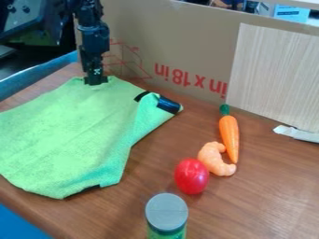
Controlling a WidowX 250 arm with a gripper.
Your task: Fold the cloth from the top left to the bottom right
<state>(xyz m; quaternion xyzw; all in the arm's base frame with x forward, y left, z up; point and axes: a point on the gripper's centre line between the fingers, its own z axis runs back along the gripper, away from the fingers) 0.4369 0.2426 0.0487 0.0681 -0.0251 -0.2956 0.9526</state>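
A: Green cloth [68,130]?
B: Left of frame, spread, right side partly turned over.
A: Gripper [95,81]?
B: Upper left, at cloth's top edge. Jaws: I cannot tell.
A: Outward?
B: Right of centre: red toy [191,176], shrimp [213,159], carrot [229,137].

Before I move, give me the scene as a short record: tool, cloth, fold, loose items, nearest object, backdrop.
tool: at the far edge of the cloth, upper left of the view
cloth: green, mostly spread out, right side turned up
fold: top-left to bottom-right not made
loose items: orange carrot, curled orange piece, red tomato-like item, right of the cloth
nearest object: grey-lidded container, bottom edge of view
backdrop: cardboard panel
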